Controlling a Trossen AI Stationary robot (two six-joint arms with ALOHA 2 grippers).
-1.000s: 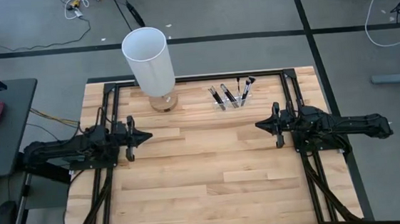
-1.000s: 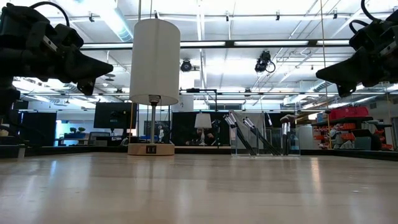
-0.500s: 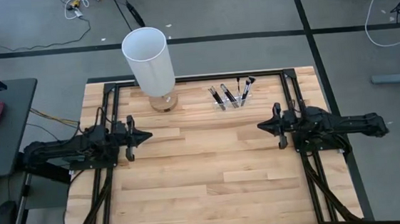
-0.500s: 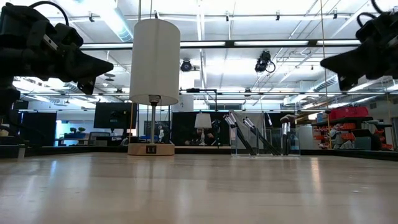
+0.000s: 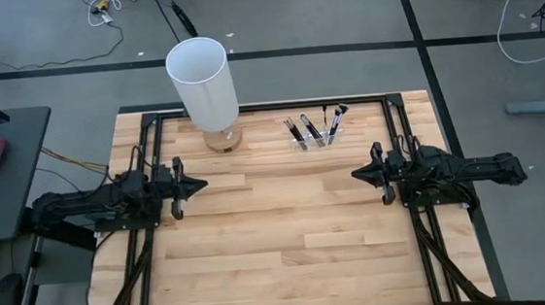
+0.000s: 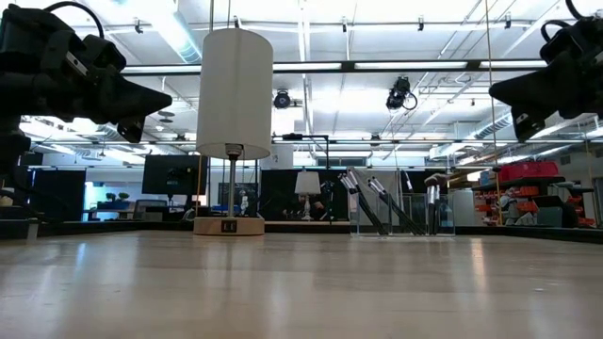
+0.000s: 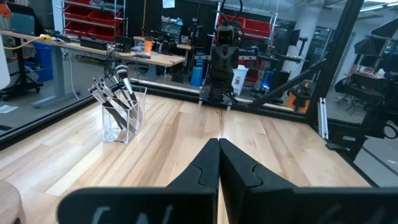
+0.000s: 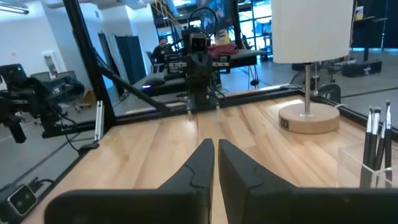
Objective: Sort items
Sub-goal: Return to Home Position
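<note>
Several thin dark makeup brushes and sticks (image 5: 313,128) stand tilted in a small clear holder (image 5: 312,140) near the table's far edge; they also show in the low view (image 6: 391,205), the left wrist view (image 7: 115,93) and the right wrist view (image 8: 375,140). My left gripper (image 5: 202,186) hovers at the table's left, shut and empty; its shut fingers show in the left wrist view (image 7: 219,149). My right gripper (image 5: 354,174) hovers at the table's right, shut and empty; it also shows in the right wrist view (image 8: 215,149). Both grippers point toward the table's middle.
A tall white cylinder lamp (image 5: 203,85) on a round wooden base (image 5: 223,139) stands at the far edge, left of the holder. Black frame rails (image 5: 156,152) run along the table's sides. Bare wood (image 5: 278,220) lies between the two grippers.
My right gripper has drawn back a little toward the table's right edge and has risen slightly in the low view. It has stayed shut and empty.
</note>
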